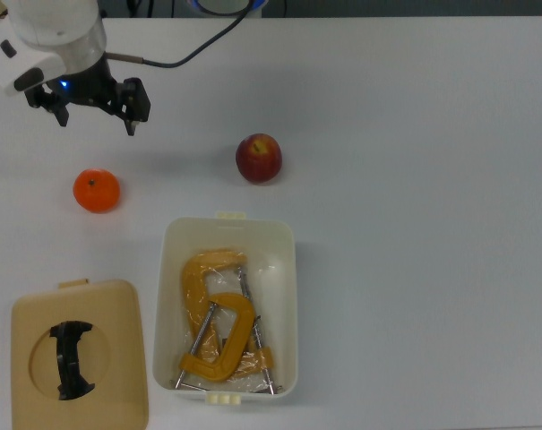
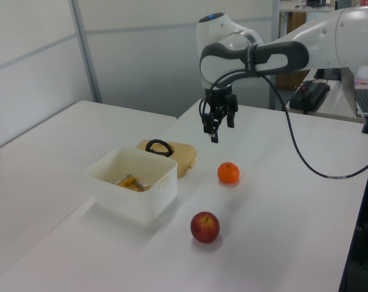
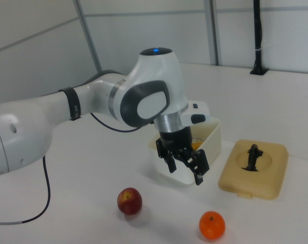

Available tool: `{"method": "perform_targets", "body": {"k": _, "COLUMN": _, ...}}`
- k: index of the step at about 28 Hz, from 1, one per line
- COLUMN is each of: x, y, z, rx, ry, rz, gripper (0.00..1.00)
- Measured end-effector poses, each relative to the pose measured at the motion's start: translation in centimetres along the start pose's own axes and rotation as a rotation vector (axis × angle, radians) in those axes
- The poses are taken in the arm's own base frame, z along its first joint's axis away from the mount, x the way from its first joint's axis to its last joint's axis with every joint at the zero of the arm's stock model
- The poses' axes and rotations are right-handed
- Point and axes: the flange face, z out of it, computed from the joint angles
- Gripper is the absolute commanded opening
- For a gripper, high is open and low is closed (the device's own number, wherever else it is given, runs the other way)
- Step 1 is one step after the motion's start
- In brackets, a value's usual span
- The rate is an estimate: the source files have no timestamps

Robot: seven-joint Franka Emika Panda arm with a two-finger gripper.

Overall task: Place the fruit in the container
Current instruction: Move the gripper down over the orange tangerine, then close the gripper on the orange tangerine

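Jaws (image 1: 98,118) hung released and empty over the white desk (image 1: 414,134), up-left of centre in the top view, nothing between the fingers. We ran the top view left to right: tan lid (image 1: 80,356) flat at lower left, matte plastic, rounded corners, black handle in a round recess; orange (image 1: 97,191) just below the jaws, glossy, round, small stem dimple; white container (image 1: 227,235) near centre, open, smooth thin-walled tub with rounded corners and cream tabs, already carrying a yellow metal clamp (image 1: 219,336) on crinkled clear wrap; apple (image 1: 259,159) above the container, dark red with a yellowish patch, waxy. Both fruits sat on the desk, apart from the container.

Risks, as we judged them: round slick fruit could roll away if one finger touched first on an off-centre descent; a loose pinch could let it slip in transit; the clamp leaves little floor, so dropped fruit could bounce or perch on the metal.
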Motion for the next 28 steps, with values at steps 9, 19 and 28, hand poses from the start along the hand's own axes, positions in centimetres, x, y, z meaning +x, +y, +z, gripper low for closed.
{"method": "perform_targets", "body": {"k": 9, "x": 0.5, "y": 0.8, "z": 6.1, "rx": -0.068, "ry": 0.070, "rz": 0.033, "gripper": 1.00}}
{"method": "perform_targets", "body": {"k": 19, "x": 0.1, "y": 1.4, "z": 11.7, "rx": -0.127, "ry": 0.050, "rz": 0.006, "gripper": 1.00}}
{"method": "perform_targets", "body": {"k": 28, "x": 0.1, "y": 1.7, "z": 16.0, "rx": -0.175, "ry": 0.076, "rz": -0.012, "gripper": 1.00}}
